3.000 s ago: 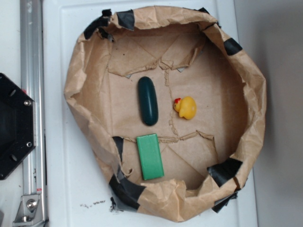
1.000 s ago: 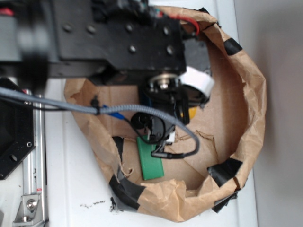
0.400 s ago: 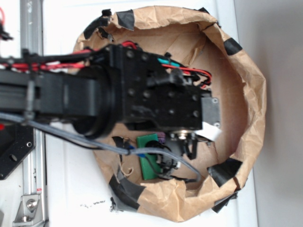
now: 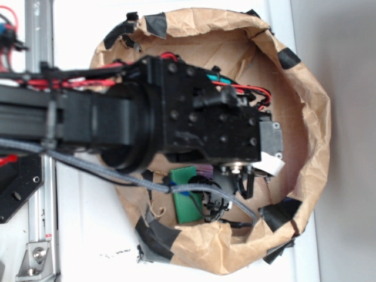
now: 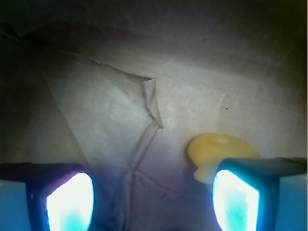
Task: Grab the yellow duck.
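In the wrist view the hand (image 5: pixel 151 197) is spread wide, its two glowing fingers (image 5: pixel 70 202) well apart with nothing between them. The yellow duck (image 5: pixel 216 154) lies on the brown paper floor, just beside the finger seen on the right and partly hidden behind it, outside the gap. From the exterior view the black arm (image 4: pixel 135 123) covers most of the paper bowl (image 4: pixel 305 117), and the duck is hidden there. A flat green block (image 4: pixel 185 197) shows just below the arm.
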You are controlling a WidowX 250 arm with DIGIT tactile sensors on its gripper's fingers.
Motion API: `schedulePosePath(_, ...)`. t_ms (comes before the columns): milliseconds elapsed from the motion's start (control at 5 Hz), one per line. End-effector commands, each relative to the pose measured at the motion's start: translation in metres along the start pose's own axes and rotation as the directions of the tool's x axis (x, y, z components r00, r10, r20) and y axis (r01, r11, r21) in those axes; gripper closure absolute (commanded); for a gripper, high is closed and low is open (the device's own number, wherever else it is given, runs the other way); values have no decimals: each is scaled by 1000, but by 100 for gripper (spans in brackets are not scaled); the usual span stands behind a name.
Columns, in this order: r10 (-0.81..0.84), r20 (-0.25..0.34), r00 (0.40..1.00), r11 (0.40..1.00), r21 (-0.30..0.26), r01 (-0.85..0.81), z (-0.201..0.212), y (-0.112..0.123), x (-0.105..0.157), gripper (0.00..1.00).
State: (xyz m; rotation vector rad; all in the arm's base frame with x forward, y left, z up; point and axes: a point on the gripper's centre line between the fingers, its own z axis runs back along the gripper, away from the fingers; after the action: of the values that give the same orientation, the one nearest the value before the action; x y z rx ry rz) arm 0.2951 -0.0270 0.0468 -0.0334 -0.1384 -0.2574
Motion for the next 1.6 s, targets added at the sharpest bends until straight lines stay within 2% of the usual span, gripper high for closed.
schedulePosePath(0, 30, 71, 997, 998, -64, -25, -22, 2, 2, 0)
schedulePosePath(200, 43, 88, 995, 999, -30, -40, -15, 9, -6, 0)
schedulePosePath(400, 80, 105, 991, 997, 10, -81, 13, 26, -15, 0)
schedulePosePath(600, 112, 137, 984, 993, 25, -117, 34, 34, -19, 0)
schedulePosePath(1000, 91, 161, 983, 996, 4, -92, 46, 25, -9, 0)
schedulePosePath(1400, 80, 142, 987, 996, -56, -73, 23, 10, -7, 0)
